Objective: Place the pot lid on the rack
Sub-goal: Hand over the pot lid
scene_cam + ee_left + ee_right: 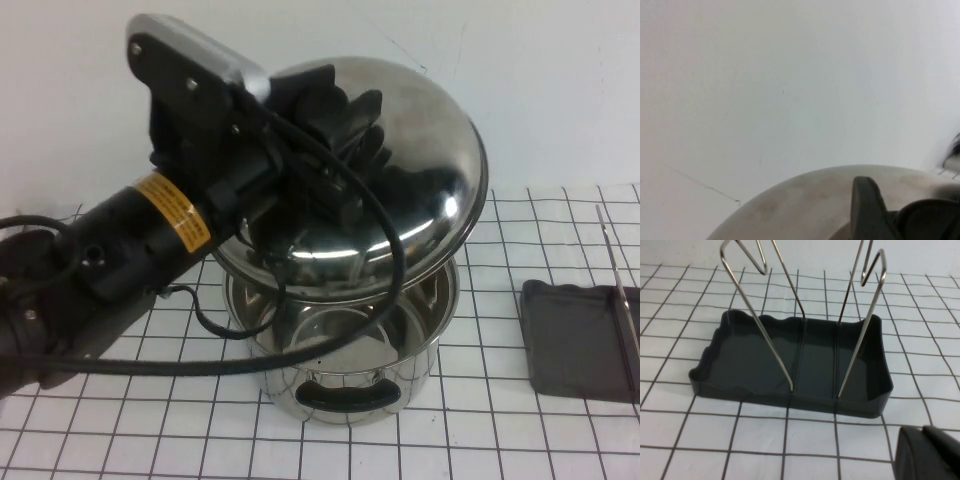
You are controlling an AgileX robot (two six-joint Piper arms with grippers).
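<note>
The pot lid (400, 150) hangs tilted just above the open pot (345, 350), its knob clamped by the left gripper (345, 125), whose arm reaches up from the left. The rack (575, 340) sits well right. The right gripper (927, 455) is near the rack; its jaws are together.

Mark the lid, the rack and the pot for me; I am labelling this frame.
lid (430, 150), high view, right side of the shiny dome.
rack (747, 357), right wrist view, bare tray floor left of the rods.
pot (350, 385), high view, front steel wall around the black handle.
</note>
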